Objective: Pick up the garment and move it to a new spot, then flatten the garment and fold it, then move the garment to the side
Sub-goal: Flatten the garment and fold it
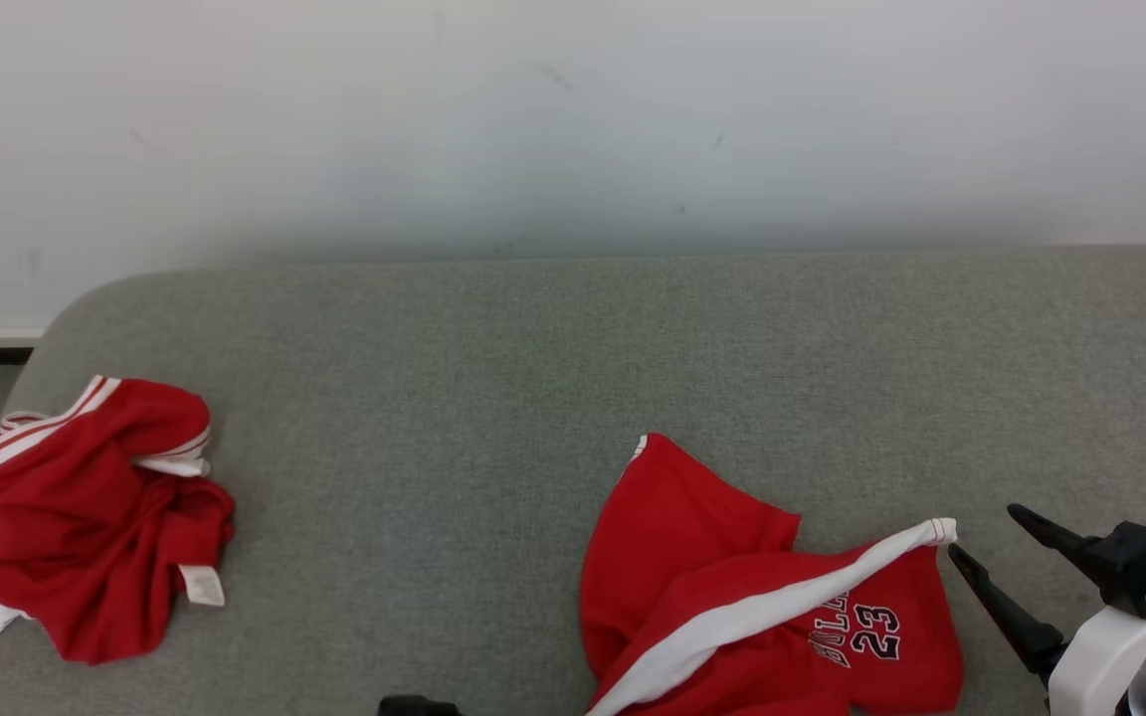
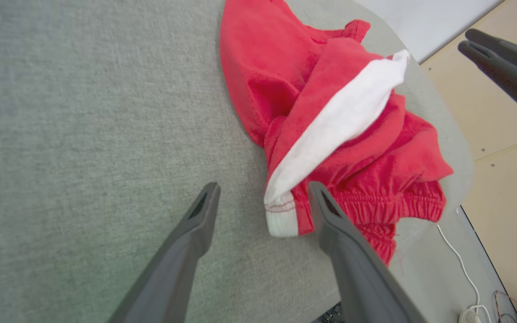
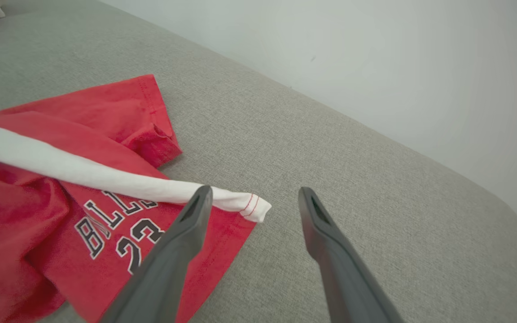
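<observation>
Near right on the grey cushion (image 1: pixel 493 358): crumpled red garment (image 1: pixel 682 527). Open and empty: right gripper (image 1: pixel 981 530) just beside the right end of the white stripe (image 1: pixel 762 609), left gripper (image 2: pixel 264 186) at its near end. Probably so placed for pinching both ends and lifting

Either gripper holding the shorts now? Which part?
Nothing held. Left gripper and right gripper are both open, each near an end of the white stripe on the red shorts.
</observation>
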### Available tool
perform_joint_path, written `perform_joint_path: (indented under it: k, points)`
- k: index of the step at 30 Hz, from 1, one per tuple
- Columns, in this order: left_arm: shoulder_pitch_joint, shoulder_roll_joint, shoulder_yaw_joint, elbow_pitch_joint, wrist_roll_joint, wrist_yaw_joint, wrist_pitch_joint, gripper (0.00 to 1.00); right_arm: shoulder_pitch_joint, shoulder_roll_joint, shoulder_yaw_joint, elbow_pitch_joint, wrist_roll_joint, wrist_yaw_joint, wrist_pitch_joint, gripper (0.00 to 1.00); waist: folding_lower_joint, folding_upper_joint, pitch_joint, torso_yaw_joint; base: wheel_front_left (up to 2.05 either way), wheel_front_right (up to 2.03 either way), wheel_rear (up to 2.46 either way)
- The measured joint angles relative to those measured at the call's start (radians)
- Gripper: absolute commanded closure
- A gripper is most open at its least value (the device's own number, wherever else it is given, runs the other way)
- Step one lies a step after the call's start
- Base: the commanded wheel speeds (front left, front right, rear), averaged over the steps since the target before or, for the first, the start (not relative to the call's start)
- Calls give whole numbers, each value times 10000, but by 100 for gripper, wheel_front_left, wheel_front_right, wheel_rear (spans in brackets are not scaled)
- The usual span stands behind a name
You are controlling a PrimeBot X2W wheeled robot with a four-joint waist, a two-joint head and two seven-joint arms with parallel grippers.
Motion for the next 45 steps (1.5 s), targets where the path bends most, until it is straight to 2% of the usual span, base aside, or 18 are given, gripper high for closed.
perform_joint_path:
  k: [4, 9, 16, 25, 26, 27, 28, 30, 31, 39, 45]
  points:
    - [-433, 198, -635, 259, -570, -2, 173, 0, -384, -211, 374, 221, 322, -2, -115, 0, 1, 0, 230, 56, 0, 0, 0]
    - [-749, 433, -903, 729, -897, -2, 54, 0, -634, -242, 754, 510, 558, 0, -334, 0, 0, 0, 398, 26, 0, 0, 0]
    - [-1130, 502, -1597, 888, -1718, -10, -73, 0, -1054, -399, 1473, 600, 732, 0, -366, 0, 0, 0, 682, -83, 0, 0, 0]
    - [-1754, 581, -2140, 1396, -2004, -13, -556, 0, -1677, -761, 2025, 612, 915, 0, -412, 0, 0, 0, 1025, -85, 0, 0, 0]
    - [-1800, 583, -2194, 1430, -2100, -13, -564, 14, -1707, -788, 2067, 616, 918, -2, -414, 0, 0, 0, 1045, -72, 0, 0, 0]
    - [-1842, 593, -2259, 1448, -2184, -12, -568, 40, -1732, -807, 2148, 612, 922, 0, -412, 0, 0, 0, 1063, -61, 0, 0, 0]
    - [-1873, 614, -2326, 1450, -2234, -12, -581, 61, -1762, -834, 2263, 598, 922, -2, -410, 0, 0, 0, 1082, -47, 0, 0, 0]
    - [-1904, 656, -2481, 1453, -2339, -12, -614, 91, -1880, -928, 2475, 552, 892, -2, -384, 0, 0, 0, 1122, -11, 0, 0, 0]
    - [-1909, 685, -2546, 1450, -2347, -12, -640, 100, -1951, -1001, 2608, 508, 865, -2, -349, 0, 0, 0, 1141, 7, 0, 0, 0]
    - [-2174, 872, -2826, 1212, -2431, -12, -796, 100, -2542, -1676, 3871, -98, 635, -2, 280, 0, 0, 0, 1254, 251, 0, 0, 0]
    - [-2412, 918, -2947, 991, -2428, -10, -796, 100, -3285, -1707, 4778, -173, 642, -2, 706, 0, 1, 0, 1479, 404, 0, 0, 0]
